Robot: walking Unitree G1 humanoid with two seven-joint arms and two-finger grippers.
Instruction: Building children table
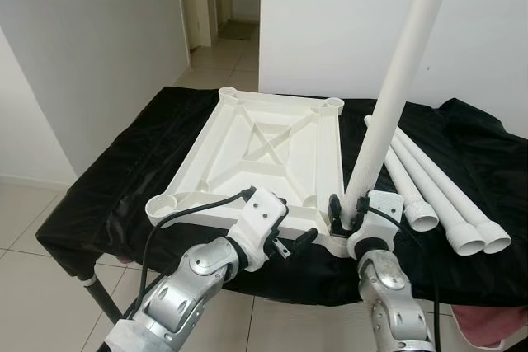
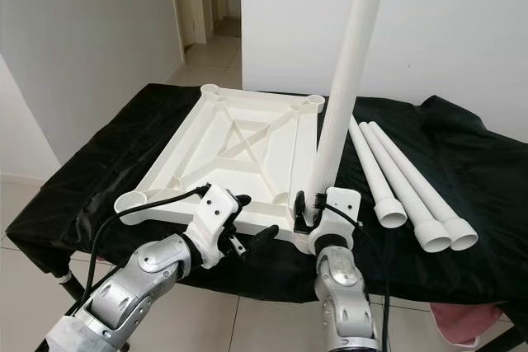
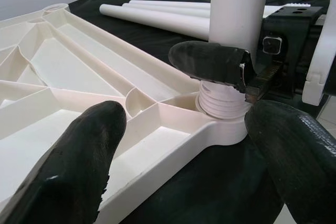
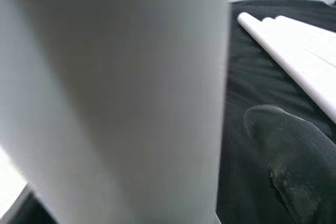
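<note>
Open around upright white leg (image 1: 396,96) at tabletop (image 1: 247,154) corner socket: right end effector (image 1: 351,213); left end effector (image 1: 290,241) apart nearby.

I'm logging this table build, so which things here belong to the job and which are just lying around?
Job: upturned tabletop; upright leg in its corner socket, between the right gripper's open fingers; three spare legs; left gripper.
Lying about: black cloth; pink cloth.

One upturned tabletop (image 1: 264,150), one upright leg (image 1: 396,96), three loose legs (image 1: 437,191).
</note>
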